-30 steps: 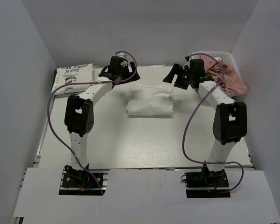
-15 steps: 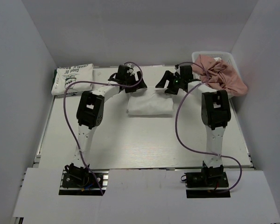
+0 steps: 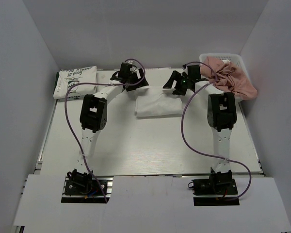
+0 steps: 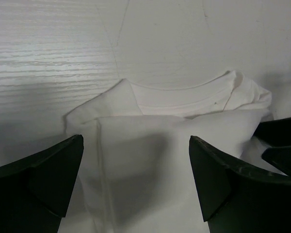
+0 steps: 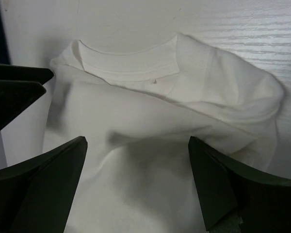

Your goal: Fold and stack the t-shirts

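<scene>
A folded white t-shirt (image 3: 158, 104) lies at the back middle of the table, its print hidden. Its collar shows in the left wrist view (image 4: 184, 97) and in the right wrist view (image 5: 131, 68). My left gripper (image 3: 134, 81) is open just above the shirt's far left corner, its jaws wide apart over the fabric (image 4: 136, 179). My right gripper (image 3: 178, 83) is open just above the far right corner, jaws wide apart over the fabric (image 5: 136, 184). A second folded white t-shirt (image 3: 75, 81) with dark lettering lies at the back left.
A white basket (image 3: 233, 58) at the back right holds a crumpled pink cloth (image 3: 233, 77). White walls close in the table on the left, back and right. Purple cables loop from both arms.
Both arms have reached down and slightly inward, bringing the grippers onto the far corners of the middle shirt. The shirt's far edge has shifted slightly.
</scene>
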You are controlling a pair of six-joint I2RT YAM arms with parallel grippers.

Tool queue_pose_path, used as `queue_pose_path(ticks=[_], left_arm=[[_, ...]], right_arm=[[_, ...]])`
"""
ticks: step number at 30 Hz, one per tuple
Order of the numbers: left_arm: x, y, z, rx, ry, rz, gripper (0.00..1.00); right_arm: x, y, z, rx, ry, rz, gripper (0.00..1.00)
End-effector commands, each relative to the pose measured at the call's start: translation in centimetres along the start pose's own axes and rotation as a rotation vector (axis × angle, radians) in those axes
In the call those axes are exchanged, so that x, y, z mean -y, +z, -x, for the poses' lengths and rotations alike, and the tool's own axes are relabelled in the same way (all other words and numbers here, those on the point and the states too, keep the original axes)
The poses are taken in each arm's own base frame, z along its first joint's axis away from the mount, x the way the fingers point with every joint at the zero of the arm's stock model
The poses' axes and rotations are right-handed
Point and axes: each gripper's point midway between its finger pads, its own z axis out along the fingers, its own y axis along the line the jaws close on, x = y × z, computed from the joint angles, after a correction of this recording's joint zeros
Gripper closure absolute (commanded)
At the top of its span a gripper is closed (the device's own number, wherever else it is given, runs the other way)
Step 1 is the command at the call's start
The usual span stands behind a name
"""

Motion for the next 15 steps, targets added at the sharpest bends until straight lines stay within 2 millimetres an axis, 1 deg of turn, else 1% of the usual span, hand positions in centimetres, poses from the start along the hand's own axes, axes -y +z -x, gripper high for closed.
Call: queue_pose_path(ticks=[1,2,3,4,5,6,7,8,9,10,11,12,13,14,15], left_arm=[[4.7,-6.5,6.8,0.164,0.077,0.006,0.00],[5.2,-7.2,6.7,0.173,0.083,0.015,0.00],[6.9,-9.7,8.2,0.219,0.080,-0.025,0.00],[6.7,-9.9,6.9,0.202,0.072,-0.046,0.00],[7.5,-10.7,6.4,0.189,0.067,-0.089,0.00],[8.3,-11.3,5.7,0.180,0.064,-0.112,0.00],[8.8,-12.1,3.9,0.137,0.059,-0.138,0.00],[9.2,-12.5,3.6,0.135,0.053,-0.165,0.00],[9.8,-12.5,2.2,0.108,0.062,-0.191,0.00],[9.6,-12.1,-0.5,0.041,0.051,-0.211,0.00],[10.3,-12.3,-1.2,0.034,0.046,-0.247,0.00],[10.7,-12.0,-2.9,-0.002,0.042,-0.266,0.00],[10.4,-11.7,-5.4,-0.069,0.019,-0.287,0.00],[10.6,-11.4,-6.9,-0.102,0.011,-0.304,0.00],[10.0,-10.8,-8.1,-0.133,-0.006,-0.304,0.00]], right_arm=[[-5.4,-5.4,3.9,0.108,-0.138,0.020,0.09],[-7.9,-8.0,5.2,0.164,-0.182,0.045,0.09],[-8.1,-8.3,4.5,0.161,-0.184,0.048,0.09],[-7.6,-8.3,3.0,0.139,-0.162,0.039,0.09],[-8.8,-9.9,2.5,0.159,-0.183,0.057,0.09],[-9.4,-10.1,2.0,0.167,-0.183,0.075,0.09],[-8.8,-9.9,0.4,0.153,-0.173,0.077,0.09],[-9.3,-11.2,-0.8,0.154,-0.154,0.089,0.09],[-9.7,-11.4,-1.7,0.141,-0.139,0.110,0.09],[-10.9,-12.2,-1.4,0.183,-0.165,0.162,0.09],[-8.9,-11.5,-4.3,0.131,-0.127,0.138,0.09],[-9.5,-11.9,-4.9,0.128,-0.114,0.157,0.09],[-8.7,-11.6,-5.8,0.121,-0.102,0.154,0.09],[-7.6,-11.2,-6.9,0.101,-0.079,0.144,0.09],[-7.1,-10.5,-7.5,0.077,-0.056,0.152,0.09]])
